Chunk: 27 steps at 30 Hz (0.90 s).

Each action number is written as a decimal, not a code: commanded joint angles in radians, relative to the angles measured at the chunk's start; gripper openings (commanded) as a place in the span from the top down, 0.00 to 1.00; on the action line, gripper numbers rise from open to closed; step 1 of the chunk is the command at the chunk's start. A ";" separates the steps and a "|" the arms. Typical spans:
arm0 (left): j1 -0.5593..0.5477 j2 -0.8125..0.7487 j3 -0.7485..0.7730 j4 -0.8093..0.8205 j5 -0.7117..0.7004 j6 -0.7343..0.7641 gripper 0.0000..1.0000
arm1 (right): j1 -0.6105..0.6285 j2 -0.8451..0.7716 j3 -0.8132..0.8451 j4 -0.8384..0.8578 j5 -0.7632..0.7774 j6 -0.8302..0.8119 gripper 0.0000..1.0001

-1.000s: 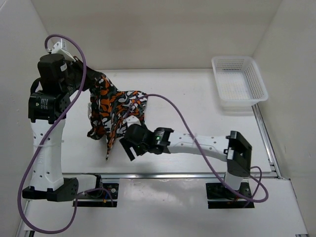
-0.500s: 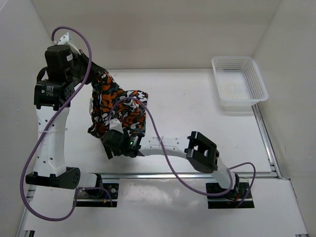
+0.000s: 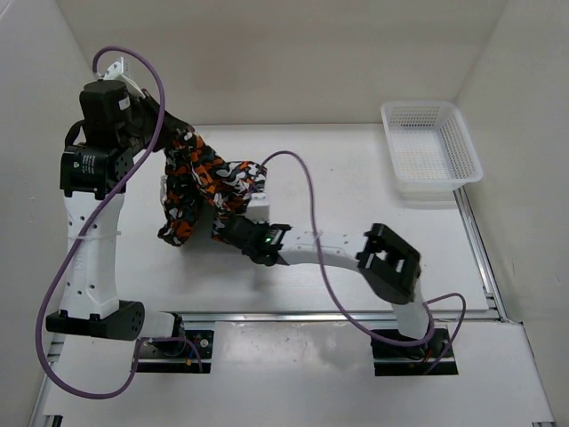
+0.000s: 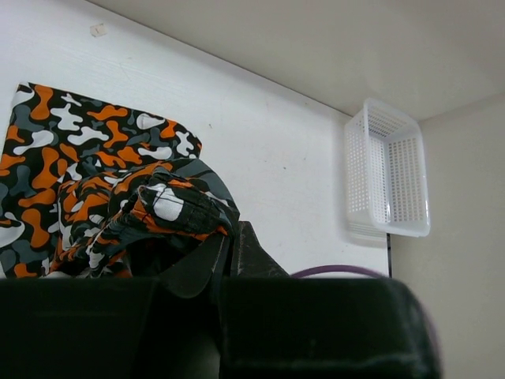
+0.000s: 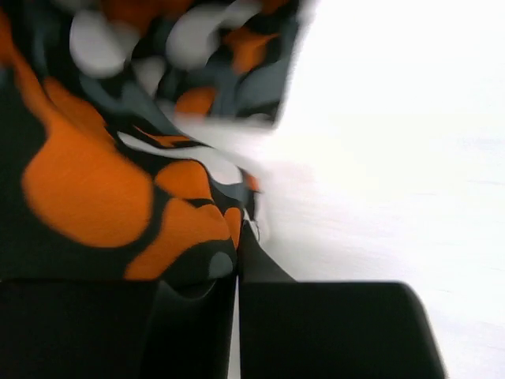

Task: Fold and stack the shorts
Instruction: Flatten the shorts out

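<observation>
Left tool point(image 3: 176, 142) and right tool point(image 3: 233, 229) both clench the camouflage shorts point(image 3: 209, 182); white basket point(image 3: 431, 151) sits well apart.

Shorts point(image 3: 209, 191): soft woven cloth, matt, creased, camo print. Basket point(image 3: 431, 151): white plastic mesh with a slight sheen. Surface point(image 3: 356, 178): white, smooth, matt. Walls point(image 3: 267, 62): flat white matt panels. Arm shells point(image 3: 89, 258): hard white plastic, satin; the joints are matt black. Left claw point(image 4: 225, 249) and right claw point(image 5: 238, 260): matt black plastic fingers. Cable point(image 3: 286, 154): purple, smooth, rubbery gloss. Near rail point(image 3: 302, 315): bare metal, dull shine.
</observation>
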 commanded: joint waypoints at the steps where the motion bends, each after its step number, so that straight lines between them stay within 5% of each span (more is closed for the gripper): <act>1: -0.003 -0.021 -0.029 0.015 -0.002 0.016 0.89 | -0.086 -0.198 -0.095 0.024 0.124 0.062 1.00; 8: -0.038 0.121 0.072 0.042 0.099 0.026 0.89 | -0.438 -0.476 -0.151 0.038 0.224 -0.166 1.00; 14: -0.130 0.131 0.145 0.051 0.087 0.026 0.89 | -0.564 -0.648 -0.146 0.153 0.213 -0.393 1.00; 20: -0.210 -0.081 -0.318 0.148 0.067 0.018 0.89 | -0.476 -0.820 -0.420 0.049 0.299 -0.282 1.00; 22: -0.251 -0.173 -0.545 0.176 0.067 -0.028 0.89 | -0.431 -0.875 -0.554 -0.120 0.316 -0.076 0.89; 23: -0.269 -0.200 -0.617 0.189 0.067 -0.046 0.89 | -0.420 -0.890 -0.591 -0.196 0.325 0.017 0.69; 26: -0.342 -0.279 -0.846 0.234 0.048 -0.129 0.89 | -0.391 -0.962 -0.723 -0.398 0.252 0.255 0.29; 27: -0.372 -0.288 -0.919 0.234 0.031 -0.157 0.89 | -0.391 -1.010 -0.750 -0.431 0.169 0.284 0.25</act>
